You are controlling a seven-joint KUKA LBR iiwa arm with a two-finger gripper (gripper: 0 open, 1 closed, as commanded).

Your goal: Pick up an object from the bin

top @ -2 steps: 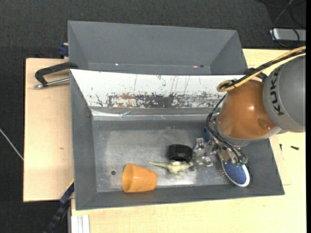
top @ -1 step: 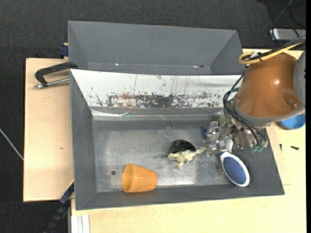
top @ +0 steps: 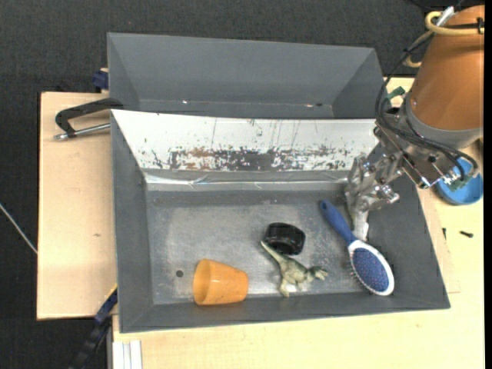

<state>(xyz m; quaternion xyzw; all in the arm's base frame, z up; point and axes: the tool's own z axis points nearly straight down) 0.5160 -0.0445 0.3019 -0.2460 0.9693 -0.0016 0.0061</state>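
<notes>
Here, the gripper (top: 363, 210) hangs low at the right side of the bin (top: 231, 206), a metal cluster below the arm's orange cover (top: 453, 68). How far it is open cannot be told, and nothing can be seen in its hold. Its lower tip comes down just beside a hairbrush (top: 371, 267), near where the blue handle meets the head; whether they touch cannot be told. The brush lies flat on the floor toward 6 o'clock from the gripper, its handle pointing to 11 o'clock and its white oval head with blue bristles near the front wall. Toward 8 o'clock from the gripper lies a black round ring (top: 284, 238). Touching it on the near side is a small grey-green toy dinosaur (top: 294, 271). Farther out the same way, well apart from the gripper, an orange cup (top: 219, 282) lies on its side by the front wall.
</notes>
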